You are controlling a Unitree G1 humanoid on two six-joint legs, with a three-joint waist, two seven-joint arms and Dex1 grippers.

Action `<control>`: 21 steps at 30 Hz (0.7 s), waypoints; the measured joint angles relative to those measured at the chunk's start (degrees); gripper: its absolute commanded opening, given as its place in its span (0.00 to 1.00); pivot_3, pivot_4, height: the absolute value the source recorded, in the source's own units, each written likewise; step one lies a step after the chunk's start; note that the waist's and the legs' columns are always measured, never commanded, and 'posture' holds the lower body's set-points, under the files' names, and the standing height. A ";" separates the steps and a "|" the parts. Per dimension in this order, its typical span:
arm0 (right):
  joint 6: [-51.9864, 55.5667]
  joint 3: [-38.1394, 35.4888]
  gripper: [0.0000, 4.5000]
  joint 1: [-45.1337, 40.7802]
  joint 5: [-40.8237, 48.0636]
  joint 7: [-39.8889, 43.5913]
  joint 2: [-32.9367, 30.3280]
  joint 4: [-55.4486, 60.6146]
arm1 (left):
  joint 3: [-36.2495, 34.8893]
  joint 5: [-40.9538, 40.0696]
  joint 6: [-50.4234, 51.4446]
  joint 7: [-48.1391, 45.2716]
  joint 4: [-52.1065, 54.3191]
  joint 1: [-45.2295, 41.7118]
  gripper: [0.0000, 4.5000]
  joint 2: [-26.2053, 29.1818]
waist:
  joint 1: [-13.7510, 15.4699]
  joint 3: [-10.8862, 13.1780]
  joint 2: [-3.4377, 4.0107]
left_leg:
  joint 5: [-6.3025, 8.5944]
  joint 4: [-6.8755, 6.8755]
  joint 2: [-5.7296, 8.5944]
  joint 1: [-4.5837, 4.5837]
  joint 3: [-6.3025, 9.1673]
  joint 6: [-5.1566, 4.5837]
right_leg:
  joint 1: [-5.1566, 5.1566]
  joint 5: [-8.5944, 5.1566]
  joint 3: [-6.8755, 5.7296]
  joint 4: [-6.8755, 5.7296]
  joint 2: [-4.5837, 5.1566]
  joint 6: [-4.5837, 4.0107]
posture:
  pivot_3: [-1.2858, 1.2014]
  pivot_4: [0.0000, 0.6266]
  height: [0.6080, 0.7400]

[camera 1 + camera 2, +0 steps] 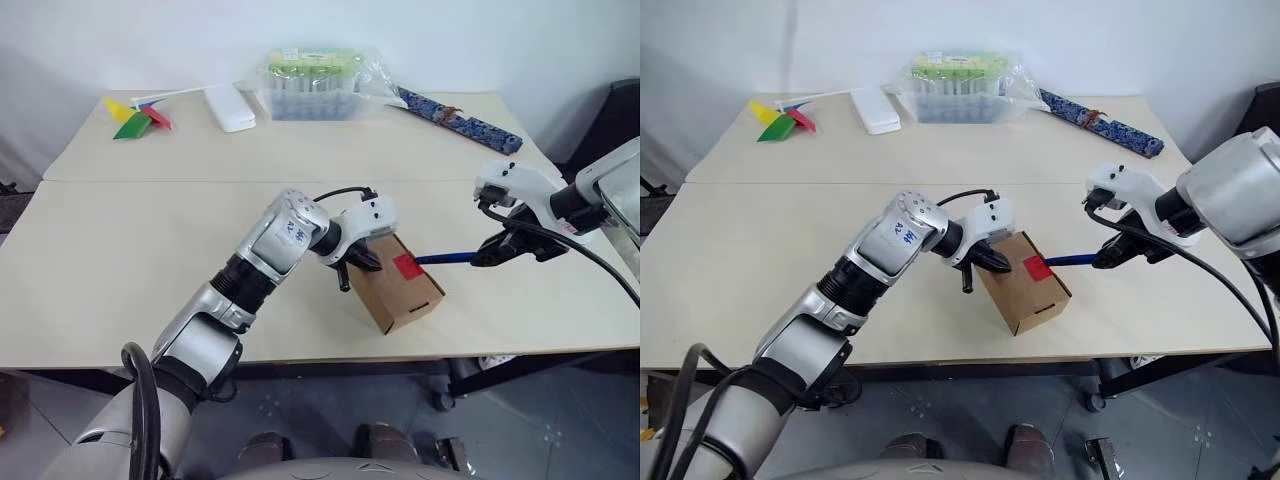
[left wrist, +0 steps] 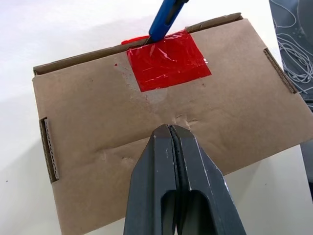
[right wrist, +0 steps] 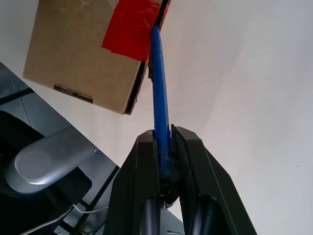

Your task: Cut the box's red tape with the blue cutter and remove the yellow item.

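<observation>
Brown box (image 1: 400,287) centre frame, clenched left gripper (image 2: 172,134) pressing its lid. Right gripper (image 3: 165,147) grasps blue cutter (image 3: 159,88), tip at red tape (image 2: 167,59) edge.

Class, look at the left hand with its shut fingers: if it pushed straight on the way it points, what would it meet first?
The left hand would most likely meet the brown top of the box first, just short of the red tape; it already seems to touch it.

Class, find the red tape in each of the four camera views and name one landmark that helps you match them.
Left eye view: red tape on the box, centre-right.
Right eye view: just right of centre.
Left wrist view: upper middle.
Right wrist view: top centre.
Shared landmark: the blue cutter tip meets the tape's edge.
</observation>
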State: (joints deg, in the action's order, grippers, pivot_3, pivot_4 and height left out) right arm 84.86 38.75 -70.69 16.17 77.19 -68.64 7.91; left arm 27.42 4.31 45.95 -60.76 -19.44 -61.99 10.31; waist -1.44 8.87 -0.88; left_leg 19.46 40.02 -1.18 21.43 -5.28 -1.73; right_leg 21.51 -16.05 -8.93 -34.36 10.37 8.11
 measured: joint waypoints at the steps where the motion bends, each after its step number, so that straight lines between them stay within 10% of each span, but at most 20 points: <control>1: 0.24 0.14 0.03 -0.10 0.15 0.00 -0.35 0.76 | 0.01 0.08 -0.10 0.11 -0.56 -0.04 0.00 -0.56 | 0.08 -0.02 0.04 | 0.01 0.00 0.01 0.01 0.00 -0.02 | 0.00 0.00 0.00 0.03 0.01 0.00 | 0.52 0.24 1.00; 21: -1.83 5.11 0.03 -0.31 -0.54 1.97 -9.52 11.24 | 0.03 0.23 -0.32 4.88 -3.61 -0.50 0.00 -6.96 | 3.58 -0.09 0.15 | 0.48 0.00 0.11 0.23 0.02 0.05 | -0.05 0.02 -0.12 0.60 0.06 0.05 | 0.52 0.24 1.00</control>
State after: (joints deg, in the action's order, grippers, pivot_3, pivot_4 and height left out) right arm 83.03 43.85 -71.00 15.63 79.17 -78.16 19.15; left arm 27.45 4.55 45.63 -55.88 -23.05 -62.49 3.35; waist 2.14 8.78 -0.73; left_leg 19.95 40.03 -1.07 21.66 -5.25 -1.68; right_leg 21.45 -16.04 -9.05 -33.76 10.43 8.16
